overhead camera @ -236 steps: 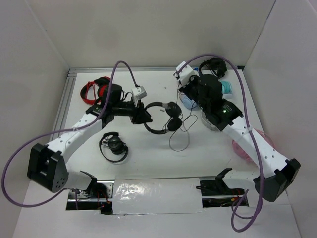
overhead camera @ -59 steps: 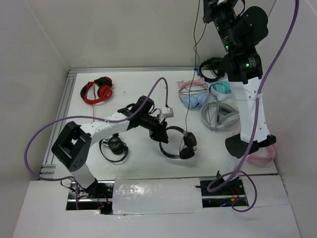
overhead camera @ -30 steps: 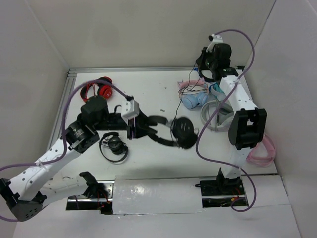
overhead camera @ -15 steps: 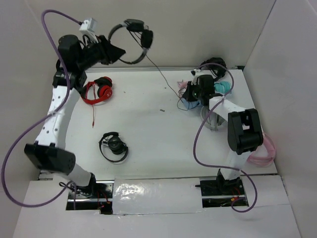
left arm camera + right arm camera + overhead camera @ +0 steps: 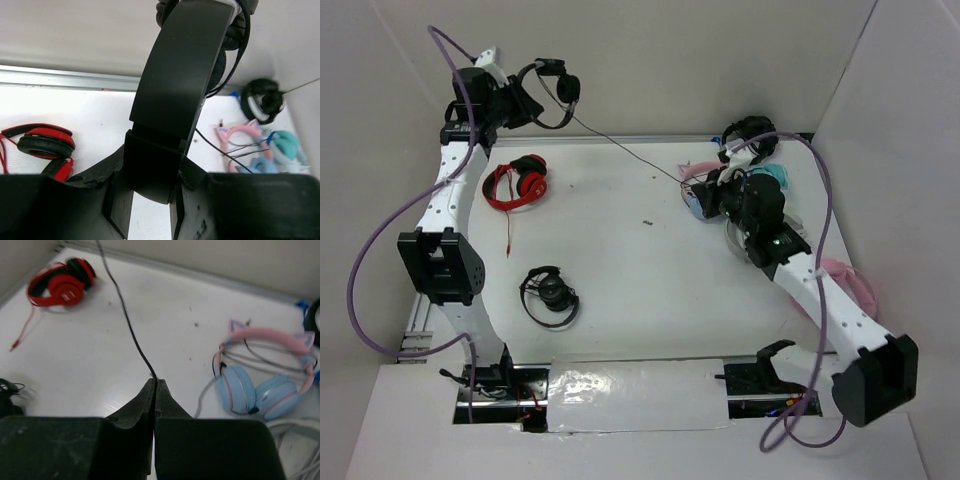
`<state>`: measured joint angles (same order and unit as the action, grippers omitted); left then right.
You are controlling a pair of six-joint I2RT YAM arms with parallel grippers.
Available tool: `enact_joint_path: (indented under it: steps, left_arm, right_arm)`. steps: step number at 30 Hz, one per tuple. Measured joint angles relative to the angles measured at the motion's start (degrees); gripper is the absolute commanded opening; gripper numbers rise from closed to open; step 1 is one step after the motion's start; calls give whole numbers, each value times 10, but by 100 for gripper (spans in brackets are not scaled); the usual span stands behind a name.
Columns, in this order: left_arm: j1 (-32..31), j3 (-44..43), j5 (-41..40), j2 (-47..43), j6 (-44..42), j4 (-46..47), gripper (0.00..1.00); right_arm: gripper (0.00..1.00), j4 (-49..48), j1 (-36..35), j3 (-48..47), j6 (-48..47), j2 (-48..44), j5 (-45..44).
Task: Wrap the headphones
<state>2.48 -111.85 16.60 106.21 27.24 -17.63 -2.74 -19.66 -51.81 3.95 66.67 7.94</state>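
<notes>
Held high over the far left corner of the white table (image 5: 620, 270), the left gripper (image 5: 151, 177) is clamped on the headphones (image 5: 558, 92), its two fingers pinching the wide black headband (image 5: 180, 75), which rises between them in the left wrist view. We see the round ear pads (image 5: 568, 88) hanging in the air against the back wall, well clear of the tabletop.

From the headphones a thin black cable (image 5: 620, 150) runs in a nearly straight, taut-looking line down and across the table to the right gripper (image 5: 154, 383), which is held high over the far right of the table. That gripper's fingers are pressed together with the cable caught between their tips; in the right wrist view we see the cable leave the tips and stretch away toward the far left corner.

Below the raised left arm, a red pair (image 5: 518, 183) lies on the table near the left rail, its thin red lead trailing toward the near side. A compact black pair (image 5: 550, 296) rests nearer the arm bases, well apart from both grippers. Below the right gripper lies a pink-and-blue cat-ear pair (image 5: 265, 377), and another black pair (image 5: 748, 135) sits in the far right corner behind it.
</notes>
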Motion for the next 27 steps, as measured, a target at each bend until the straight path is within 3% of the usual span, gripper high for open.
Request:
enact_joint_path:
  steps: [4,10,16,23,27]
  left_arm:
    - [-36,10,-17,29,-38,3,0]
    - [-130,94,-16,54,-113,1,0]
    - [-220,215,73,47,-164,20,0]
    - [-314,270,134,3,-243,12,0]
    - [-352,328,174,-50,-273,27,0]
  right_arm:
    - [0,11,-60,-41,-47,-64,-6]
    - [0,45,-96,-187,-124,-60,15]
    - [0,97,-94,-373,-177,40,50]
    - [0,179,-50,-541,-199,193,125]
    - [0,202,-20,-578,-195,236,163]
